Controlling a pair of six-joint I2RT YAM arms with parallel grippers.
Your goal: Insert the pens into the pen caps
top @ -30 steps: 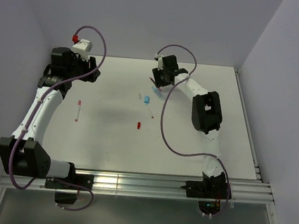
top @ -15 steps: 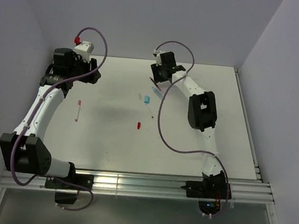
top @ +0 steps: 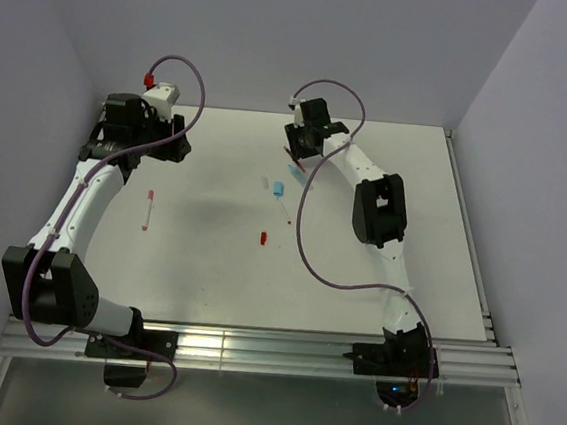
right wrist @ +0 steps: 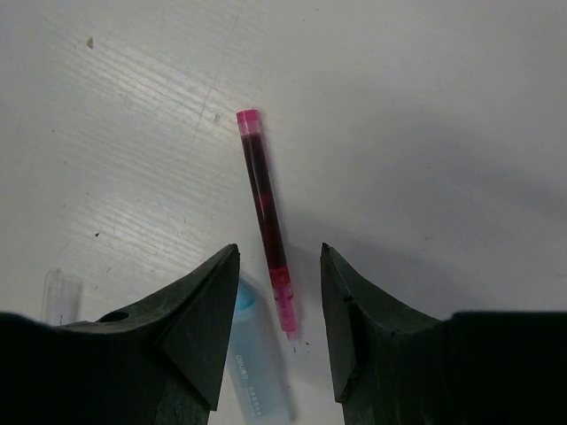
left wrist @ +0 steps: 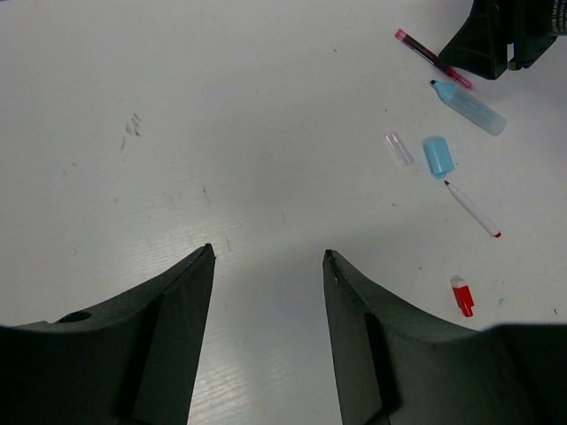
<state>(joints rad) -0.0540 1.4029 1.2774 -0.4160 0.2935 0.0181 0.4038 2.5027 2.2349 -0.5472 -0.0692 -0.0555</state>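
Observation:
My right gripper (right wrist: 279,252) is open, low over the table, its fingers on either side of a dark red pen (right wrist: 266,217) that lies flat. A light blue pen (right wrist: 252,363) lies beside the left finger. In the top view this gripper (top: 297,152) is at the far middle. My left gripper (left wrist: 268,257) is open and empty over bare table at the far left (top: 172,145). The left wrist view shows the dark red pen (left wrist: 432,58), the light blue pen (left wrist: 469,106), a clear cap (left wrist: 399,149), a light blue cap (left wrist: 438,156), a thin white pen (left wrist: 472,209) and a red cap (left wrist: 462,297).
A white pen with a red end (top: 148,210) lies alone at the left of the white table (top: 377,282). Purple cables loop over both arms. Walls stand close behind and at both sides.
My right gripper has shifted slightly toward the far left over the dark red pen. My left wrist has turned a little. The pens and caps have not moved.

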